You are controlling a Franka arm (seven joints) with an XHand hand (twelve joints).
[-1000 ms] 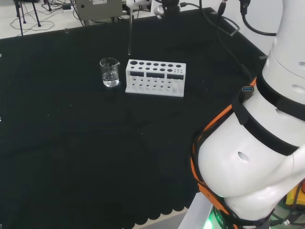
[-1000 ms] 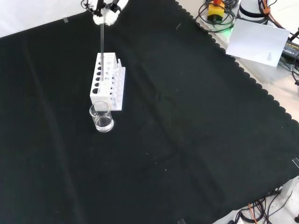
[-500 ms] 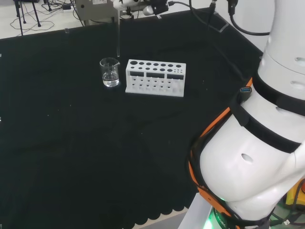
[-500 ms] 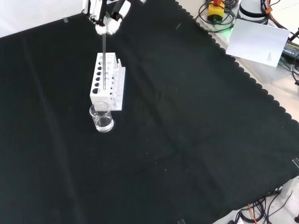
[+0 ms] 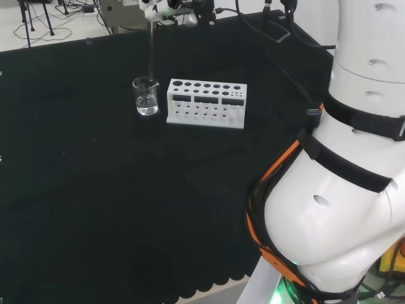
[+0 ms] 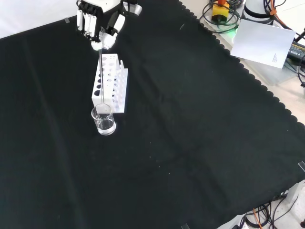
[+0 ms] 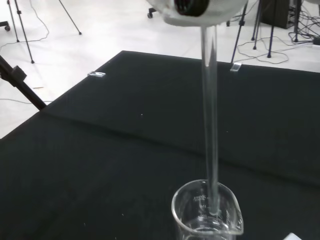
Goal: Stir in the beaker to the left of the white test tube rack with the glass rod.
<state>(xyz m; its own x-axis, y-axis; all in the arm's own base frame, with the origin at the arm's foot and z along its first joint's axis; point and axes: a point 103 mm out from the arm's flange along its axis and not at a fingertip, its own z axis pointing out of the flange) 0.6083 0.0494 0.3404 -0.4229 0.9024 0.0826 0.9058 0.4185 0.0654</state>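
**Rod poised at the beaker mouth, stirring not yet begun**

Above the small clear glass beaker point(image 5: 146, 96), the black and white robot hand point(image 6: 97, 25) has its fingers curled round the top of the long thin glass rod point(image 5: 151, 49), which hangs upright. By the wrist view the rod tip sits at or just inside the rim; stirring is, I judge, yet to come. A little clear liquid lies in the beaker, which stands just beside the white plastic test tube rack point(image 5: 206, 103), to its left in the head view. That rack is the one near obstacle; elsewhere the black-clothed tabletop point(image 6: 200, 143) gives ample room, edges well apart.
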